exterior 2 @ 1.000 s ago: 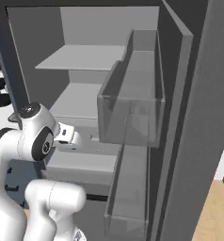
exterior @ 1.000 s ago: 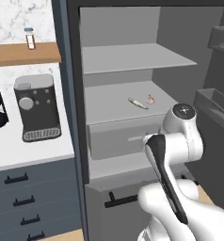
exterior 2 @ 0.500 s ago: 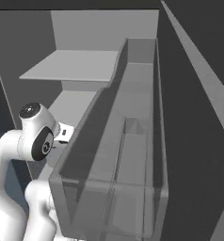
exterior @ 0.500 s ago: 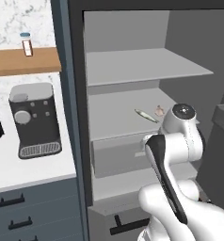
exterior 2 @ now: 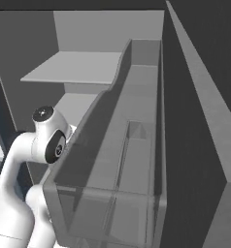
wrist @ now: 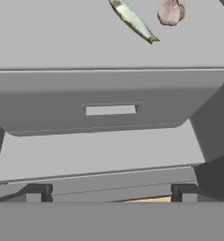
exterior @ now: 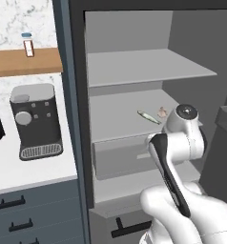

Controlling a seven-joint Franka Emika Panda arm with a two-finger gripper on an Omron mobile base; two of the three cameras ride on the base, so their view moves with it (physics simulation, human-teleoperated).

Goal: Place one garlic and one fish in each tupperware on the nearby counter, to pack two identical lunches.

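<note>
Fish (wrist: 132, 20): slim, pale, silvery-green item, lying flat and diagonal on the middle fridge shelf (exterior: 120, 119), directly above the grey drawer (wrist: 109, 101). Also seen from the left base view (exterior: 148, 116).

Garlic (wrist: 170, 11): pinkish-white bulb on the same shelf, just beside the fish's near end, apart from it; above the drawer's right half. Left base view (exterior: 162, 113).

Tool (wrist: 111, 195): spread wide, holding nothing; sits low, level with the ledge under the drawer, well short of both items.

Tabletop (exterior: 25, 167): white marble-look surface left of the fridge, carrying a coffee machine (exterior: 34, 121). No trays visible on it.

Step in hand, as judged: approach for a first pick from the shelf.

Handling notes:
- Raise the tool clear above the drawer's top edge before advancing.
- Choose one item; the pair lies close, so come in from the side away from its neighbour.
- Fish: straddle the narrow body crosswise.
- Garlic: rounded, may roll; close centred.
</note>
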